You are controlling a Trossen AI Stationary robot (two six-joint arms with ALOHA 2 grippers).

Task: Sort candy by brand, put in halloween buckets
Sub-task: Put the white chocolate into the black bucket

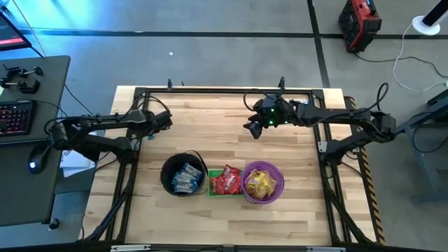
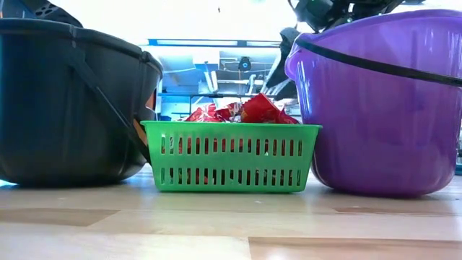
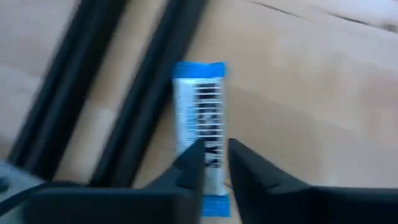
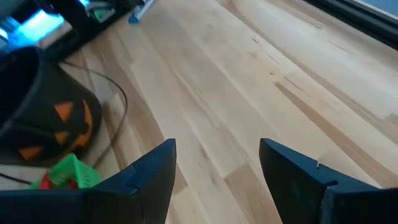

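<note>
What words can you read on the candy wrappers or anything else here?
Blue-and-white candy between the left gripper's fingers: dark letters, too blurred to read.
Red candies in the green basket: printing too small to read.
Yellow candies in the purple bucket: too small to read.
Black pail: no words, only an orange pumpkin face.
</note>
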